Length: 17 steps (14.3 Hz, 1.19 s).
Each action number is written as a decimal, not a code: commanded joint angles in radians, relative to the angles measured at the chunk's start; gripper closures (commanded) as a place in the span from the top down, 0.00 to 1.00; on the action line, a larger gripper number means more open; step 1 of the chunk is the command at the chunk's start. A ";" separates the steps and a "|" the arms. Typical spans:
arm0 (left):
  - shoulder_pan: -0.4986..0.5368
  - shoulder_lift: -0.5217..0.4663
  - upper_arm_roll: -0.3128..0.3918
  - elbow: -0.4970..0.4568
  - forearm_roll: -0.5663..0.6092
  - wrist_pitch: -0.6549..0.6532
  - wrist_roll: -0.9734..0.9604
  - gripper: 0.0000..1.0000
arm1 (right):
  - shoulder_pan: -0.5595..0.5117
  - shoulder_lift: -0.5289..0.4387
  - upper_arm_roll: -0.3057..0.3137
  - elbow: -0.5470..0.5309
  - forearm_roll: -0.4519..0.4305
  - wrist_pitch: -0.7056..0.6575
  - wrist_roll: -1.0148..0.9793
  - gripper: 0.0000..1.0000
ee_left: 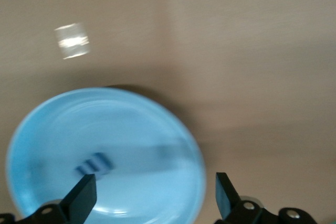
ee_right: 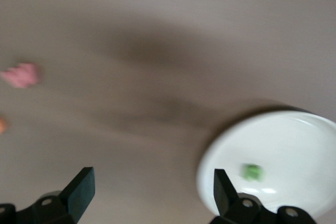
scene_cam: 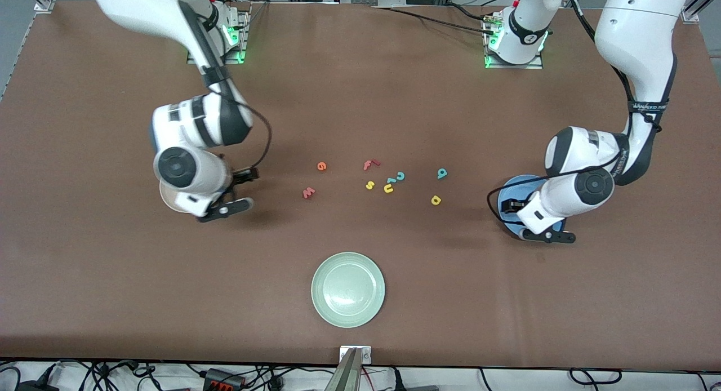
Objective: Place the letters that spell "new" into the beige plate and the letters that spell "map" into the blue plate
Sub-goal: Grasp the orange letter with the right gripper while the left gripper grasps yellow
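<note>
Two letters are home, by my count: a dark green n [ee_right: 253, 172] lies in the beige plate [ee_right: 294, 145], and a blue m [ee_left: 94, 164] lies in the blue plate [ee_left: 58, 129]. Four remain on the bare table.

For "new", I read the orange e [scene_cam: 321, 166] and the pinkish-red w [scene_cam: 308, 193] as outstanding. Both sit toward the right arm's end of the letter scatter, the w nearer the front camera than the e.

For "map", the teal letter [scene_cam: 442, 173] and the yellow letter [scene_cam: 435, 200] with bowl and stem lie toward the left arm's end, the yellow one nearer the camera.

Decoys stay between those groups: red f [scene_cam: 370, 165], teal c [scene_cam: 400, 176], yellow s [scene_cam: 369, 185], yellow u [scene_cam: 388, 188]. The pale green plate [scene_cam: 348, 318] sits empty, nearest the camera.

Right gripper [scene_cam: 237, 189] hangs at the beige plate's edge, jaws spread wide, holding nothing. Left gripper [scene_cam: 538, 221] hangs over the blue plate, jaws likewise released and empty.

I judge the job about a third done.
</note>
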 commanded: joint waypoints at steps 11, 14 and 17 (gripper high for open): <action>-0.116 0.107 -0.153 0.013 -0.018 0.173 -0.949 0.75 | 0.321 0.139 -0.007 -0.044 0.051 0.285 0.518 0.96; -0.124 0.126 -0.153 0.013 -0.019 0.184 -0.962 0.67 | 0.345 0.159 -0.007 -0.049 0.051 0.339 0.664 0.90; -0.130 0.133 -0.153 -0.002 -0.019 0.189 -0.969 0.62 | 0.368 0.157 -0.009 -0.061 0.051 0.339 0.729 0.81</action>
